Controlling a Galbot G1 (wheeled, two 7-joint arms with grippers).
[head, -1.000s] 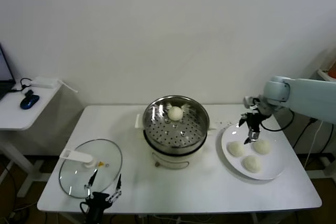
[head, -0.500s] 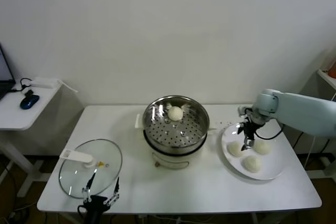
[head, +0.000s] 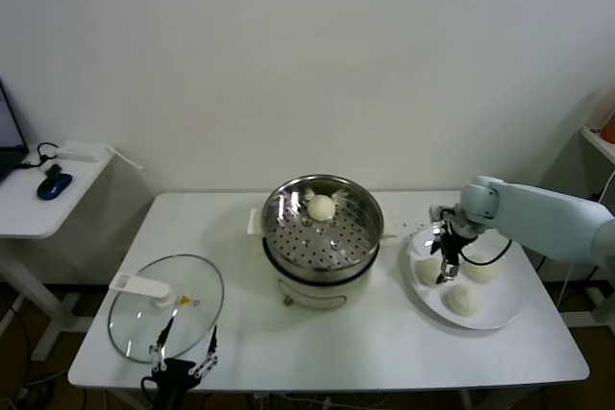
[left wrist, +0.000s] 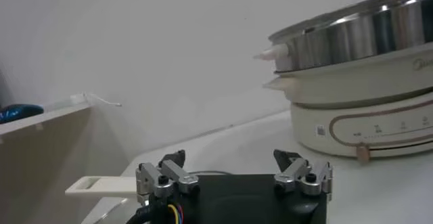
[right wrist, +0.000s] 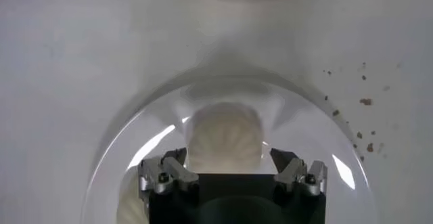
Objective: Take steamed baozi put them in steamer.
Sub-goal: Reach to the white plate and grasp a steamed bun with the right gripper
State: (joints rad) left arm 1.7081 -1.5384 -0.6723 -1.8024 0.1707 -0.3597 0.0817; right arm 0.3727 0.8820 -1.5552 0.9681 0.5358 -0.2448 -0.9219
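The steamer (head: pixel 322 247) stands mid-table with one baozi (head: pixel 321 206) on its perforated tray. Three more baozi lie on the white plate (head: pixel 503 299) to its right: a left one (head: pixel 426 273), a right one (head: pixel 479 269) and a front one (head: pixel 461 300). My right gripper (head: pixel 443 269) hangs open, pointing down over the left one. In the right wrist view that baozi (right wrist: pixel 225 136) sits between the spread fingers of the gripper (right wrist: pixel 229 161), untouched. My left gripper (head: pixel 183 354) waits open at the table's front edge, near the lid.
A round glass lid (head: pixel 165 306) with a white handle lies front left. In the left wrist view the steamer (left wrist: pixel 365 103) rises beyond the open left gripper (left wrist: pixel 233 164). A side desk (head: pixel 43 204) stands far left. Crumbs (right wrist: pixel 365 101) dot the table by the plate.
My right gripper has moved left and down, from above the plate's middle to over its left baozi. The left gripper shifted only slightly.
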